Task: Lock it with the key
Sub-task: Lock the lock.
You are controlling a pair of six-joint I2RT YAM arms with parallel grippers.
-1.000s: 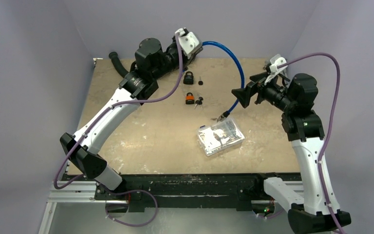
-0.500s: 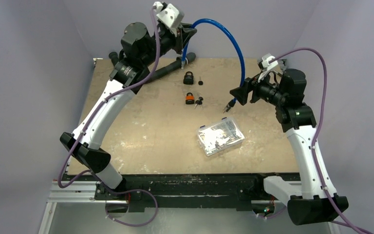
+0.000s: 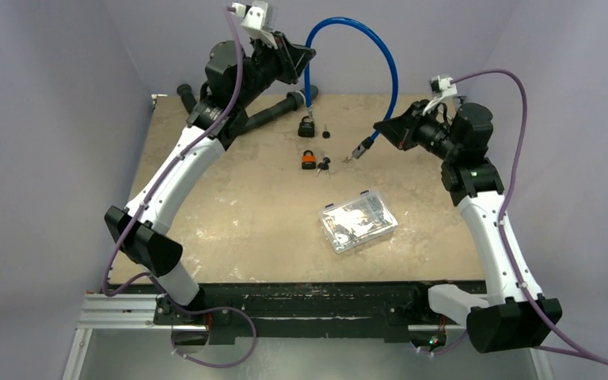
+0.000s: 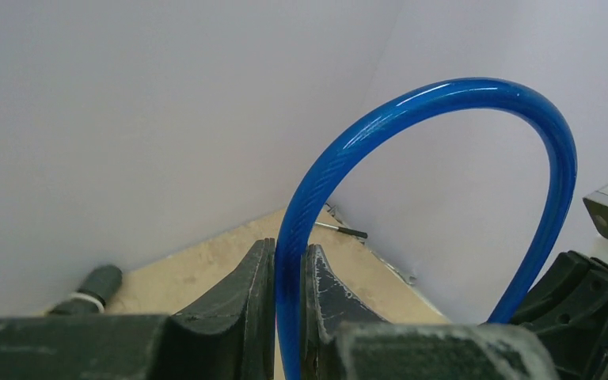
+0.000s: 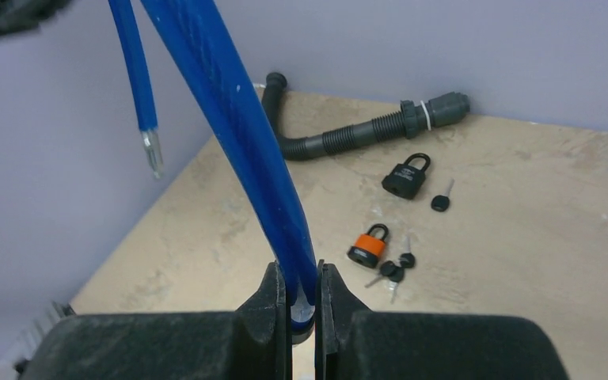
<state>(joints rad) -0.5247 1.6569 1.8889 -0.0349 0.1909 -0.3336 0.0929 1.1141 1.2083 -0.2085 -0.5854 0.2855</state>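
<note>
Cable (image 4: 475, 91) of glossy blue plastic, faintly ribbed along its sheath, arches high over the far edge of the worktop (image 3: 229, 214), strung between both arms. The left gripper (image 4: 287, 257) has its dark, scuffed fingers (image 4: 253, 305) closed to a narrow slot pinching the cable, and a short tail drops from it to a silvery metal tip (image 5: 152, 150) hanging high above the worktop. The right gripper (image 5: 302, 281) is likewise squeezed tight on the cable, whose other metal end (image 3: 359, 150) pokes out toward the middle of the worktop. The black padlock sits near the middle of the far edge, shackle arched, with a single black-headed key (image 3: 325, 133) just beside it on the right. A little nearer lies an orange-bodied padlock (image 3: 308, 160), with a small bunch of keys (image 3: 323, 165) at its right side. A dark corrugated hose (image 3: 273, 115) with a smooth cuff lies toward the far-left corner. A clear plastic box (image 3: 358, 222) of crinkled silvery contents rests right of centre, toward the near edge. The worktop itself is mottled beige, stone-like and scuffed.
</note>
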